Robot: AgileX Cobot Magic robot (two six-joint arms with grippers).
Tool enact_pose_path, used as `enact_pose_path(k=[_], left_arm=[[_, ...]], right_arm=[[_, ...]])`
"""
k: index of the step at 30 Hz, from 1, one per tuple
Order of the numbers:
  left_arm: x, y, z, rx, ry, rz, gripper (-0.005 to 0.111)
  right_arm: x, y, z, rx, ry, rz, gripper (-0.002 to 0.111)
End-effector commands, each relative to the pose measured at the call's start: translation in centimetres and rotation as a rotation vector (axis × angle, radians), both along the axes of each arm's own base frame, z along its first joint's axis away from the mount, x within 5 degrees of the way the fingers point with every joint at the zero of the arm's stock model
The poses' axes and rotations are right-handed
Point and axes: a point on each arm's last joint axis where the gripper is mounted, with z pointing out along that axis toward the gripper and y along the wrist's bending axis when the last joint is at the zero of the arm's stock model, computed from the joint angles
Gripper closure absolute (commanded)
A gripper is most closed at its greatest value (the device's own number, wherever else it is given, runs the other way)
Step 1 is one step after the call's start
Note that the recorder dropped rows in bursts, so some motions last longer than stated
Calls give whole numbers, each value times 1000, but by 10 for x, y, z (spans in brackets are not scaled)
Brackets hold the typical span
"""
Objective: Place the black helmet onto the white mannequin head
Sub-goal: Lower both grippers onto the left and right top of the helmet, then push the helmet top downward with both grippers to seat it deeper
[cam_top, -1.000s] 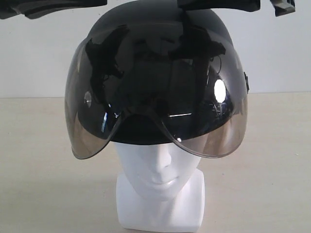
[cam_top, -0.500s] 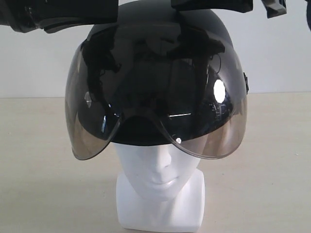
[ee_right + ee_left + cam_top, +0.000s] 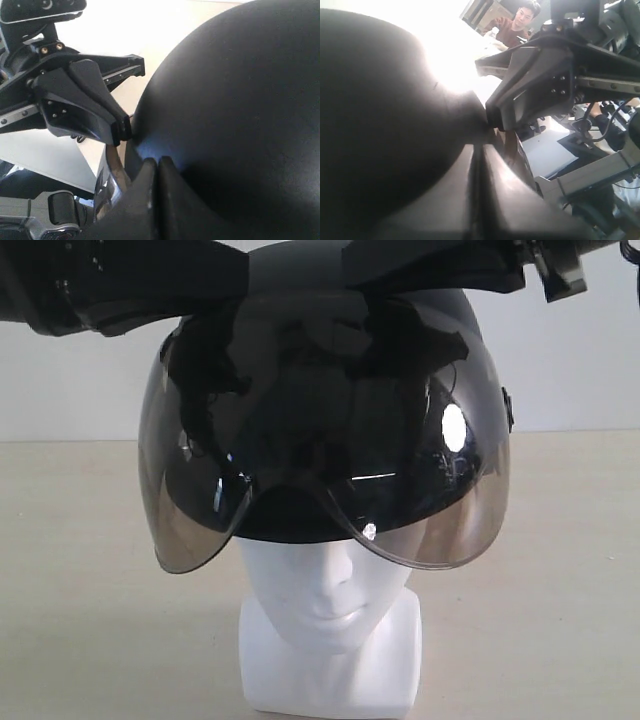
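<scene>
Since 1.0 s ago both arms have dropped lower over the crown in the exterior view. My left arm (image 3: 120, 280) now fills more of the top corner, and the black helmet (image 3: 320, 420) has settled a touch, with the visor (image 3: 180, 510) edge slightly lower.

Status:
- The helmet is on the white mannequin head (image 3: 330, 590). The shell and visor cover the crown, brow and eyes. The nose, lips and chin show below the visor notch.
- It sits roughly centred. The visor's lower edge on my left side hangs a bit lower than on the other side, so there may be a slight skew.
- Left fingers (image 3: 505, 190): the 2 pads are pressed together with nothing between them, and the tips rest against the shell.
- Right fingers (image 3: 137, 205): same, closed on nothing, with the tips touching the top of the shell. Each wrist view also shows the other arm's tip meeting the shell.
- My read is that I'm pushing it down, not gripping it.

Left to do, as I judge it:
- Placement is basically done.
- Seat it fully and level it if needed.
- Lift both arms clear without dragging the shell.
- I can't see the straps or the inner fit.

Surroundings:
- The worktop (image 3: 80, 590) is pale beige and matte, and only the head's blocky base stands on it in view.
- A plain white wall (image 3: 580, 360) is behind.
- The left wrist view looks out into a lab with metal framing and cables, and a person (image 3: 520, 20) is seated far back.
</scene>
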Motion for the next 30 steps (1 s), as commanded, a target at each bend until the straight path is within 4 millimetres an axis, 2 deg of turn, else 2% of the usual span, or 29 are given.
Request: enact_pose_path(k=[1, 9, 13, 22, 30], left_arm=[[-1, 0, -16, 60, 28, 3, 102], [-2, 0, -17, 59, 34, 3, 102], [-3, 0, -23, 61, 57, 3, 102], [-5, 0, -36, 71, 77, -4, 102], [-9, 0, -49, 81, 99, -12, 102]], right_arm=[[0, -2, -15, -117, 23, 38, 109], [-5, -3, -18, -153, 66, 77, 109], [-4, -5, -21, -187, 71, 68, 109], [-2, -6, -54, -220, 151, 38, 109], [-1, -6, -56, -220, 148, 34, 109]])
